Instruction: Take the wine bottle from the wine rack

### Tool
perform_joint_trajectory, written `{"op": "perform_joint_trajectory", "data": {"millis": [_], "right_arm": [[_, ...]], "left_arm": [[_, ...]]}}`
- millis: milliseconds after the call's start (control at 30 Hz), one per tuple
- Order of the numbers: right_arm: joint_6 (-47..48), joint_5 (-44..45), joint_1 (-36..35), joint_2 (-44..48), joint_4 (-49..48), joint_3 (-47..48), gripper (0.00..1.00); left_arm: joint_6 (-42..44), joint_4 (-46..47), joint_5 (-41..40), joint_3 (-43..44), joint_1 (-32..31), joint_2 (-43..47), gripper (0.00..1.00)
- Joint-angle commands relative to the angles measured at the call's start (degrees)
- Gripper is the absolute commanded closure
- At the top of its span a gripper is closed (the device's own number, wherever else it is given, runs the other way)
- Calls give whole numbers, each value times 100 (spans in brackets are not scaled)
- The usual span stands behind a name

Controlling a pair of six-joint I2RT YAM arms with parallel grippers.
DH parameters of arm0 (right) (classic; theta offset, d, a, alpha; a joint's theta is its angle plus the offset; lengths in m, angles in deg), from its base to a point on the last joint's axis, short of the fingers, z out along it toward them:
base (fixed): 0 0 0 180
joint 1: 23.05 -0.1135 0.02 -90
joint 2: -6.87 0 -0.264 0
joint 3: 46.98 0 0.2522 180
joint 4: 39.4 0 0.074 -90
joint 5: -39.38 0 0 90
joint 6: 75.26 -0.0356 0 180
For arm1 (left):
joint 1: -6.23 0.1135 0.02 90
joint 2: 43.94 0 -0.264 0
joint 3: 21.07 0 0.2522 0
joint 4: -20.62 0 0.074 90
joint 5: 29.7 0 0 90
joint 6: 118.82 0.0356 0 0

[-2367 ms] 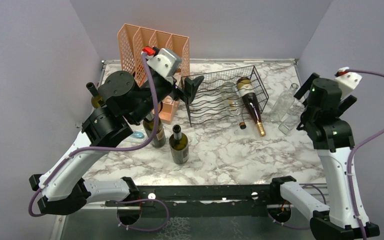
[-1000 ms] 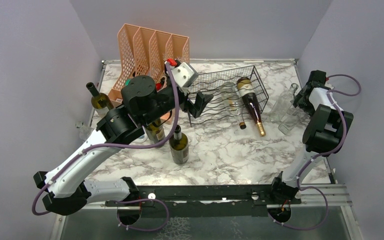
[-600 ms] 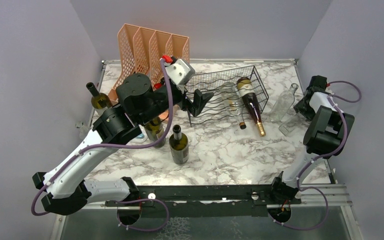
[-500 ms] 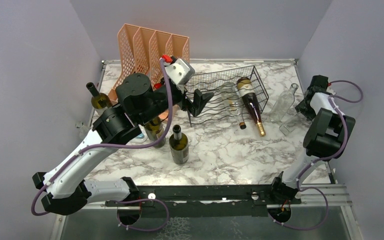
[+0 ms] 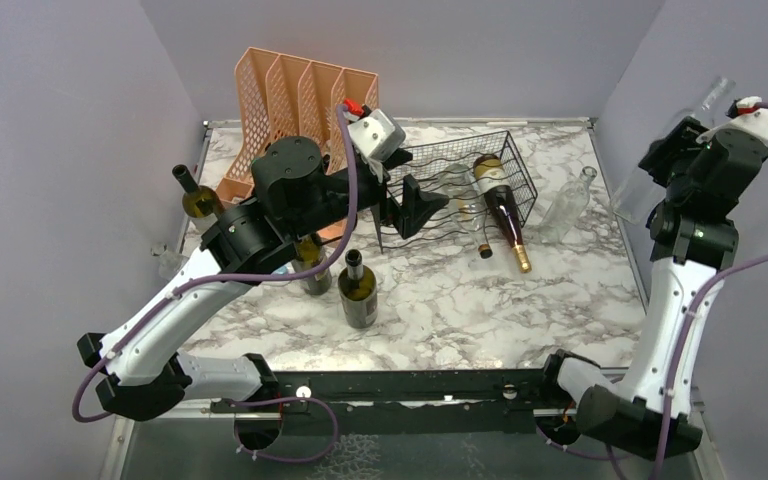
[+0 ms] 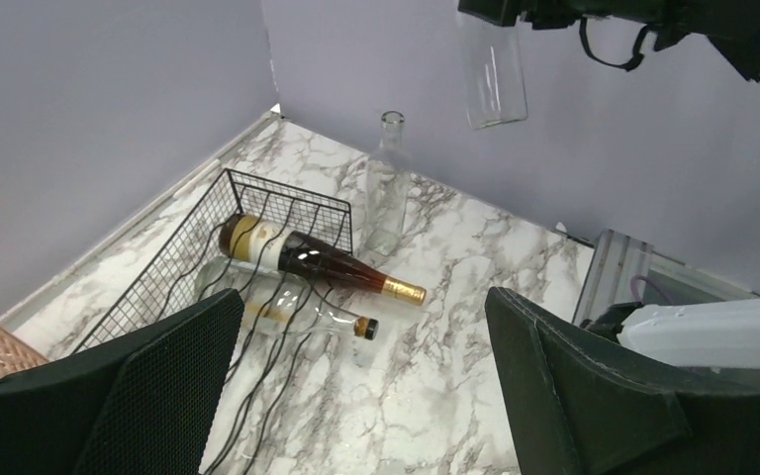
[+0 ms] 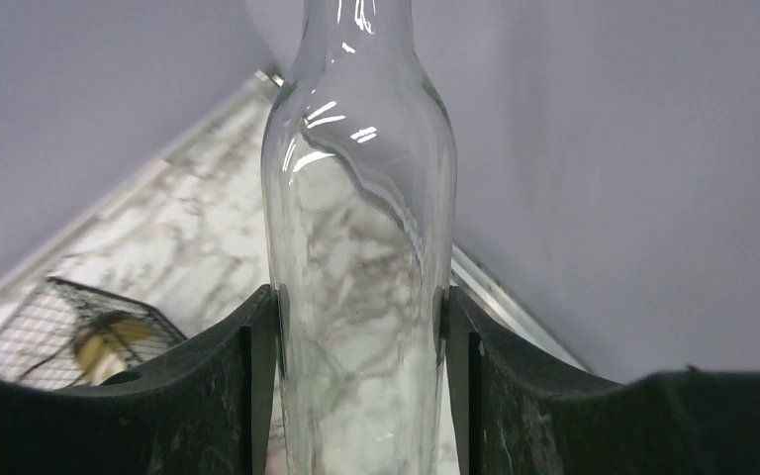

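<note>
The right gripper (image 7: pixel 361 336) is clamped on a clear glass bottle (image 7: pixel 356 178), aloft over the tabletop's right edge. The left gripper (image 6: pixel 364 386) gapes wide, empty, beside the wine rack's (image 5: pixel 450 160) left end. The wine bottle (image 5: pixel 501 207) lies at the rack's right end, neck overhanging.

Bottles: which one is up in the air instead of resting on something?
The clear empty bottle gripped by the right end effector, held high near the right wall; every other bottle rests on the table or wine rack.
</note>
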Motion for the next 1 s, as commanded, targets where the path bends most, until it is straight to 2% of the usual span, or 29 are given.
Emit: {"op": "perform_joint_trajectory", "data": {"millis": [0, 67, 167, 267, 333, 433, 567, 800, 900, 967], "right_arm": [[549, -2982, -367, 540, -805, 307, 94], [292, -4388, -604, 590, -1153, 182, 94], [-86, -5789, -1103, 728, -1680, -228, 94], [-87, -6437, -1736, 971, -2032, -849, 94], [14, -6808, -2073, 977, -1928, -1116, 95], [-48, -7089, -2441, 1172, -2037, -1594, 99], [-309, -7274, -2621, 1570, -2421, -2193, 99], [-169, -7307, -2885, 1804, -2469, -2501, 99], [-76, -7256, -3031, 1813, -2439, -2517, 99], [-4, -7175, -3087, 1830, -2373, -2496, 99]], "left_arm": [[-451, -216, 338, 585, 39, -242, 1], [-545, -380, 356, 920, 50, -401, 1], [-728, -553, 310, 1344, 81, -598, 1], [-1142, -731, 228, 1725, 123, -912, 1], [-1386, -760, 457, 1925, 146, -1196, 1], [-1719, -755, 721, 2079, 165, -1650, 4], [-2118, -759, 597, 1998, 181, -1937, 7], [-2830, -783, 251, 1675, 380, -2083, 9], [-3039, -771, 482, 1740, 418, -2205, 18], [-3120, -701, 678, 1781, 421, -2291, 32]]}}
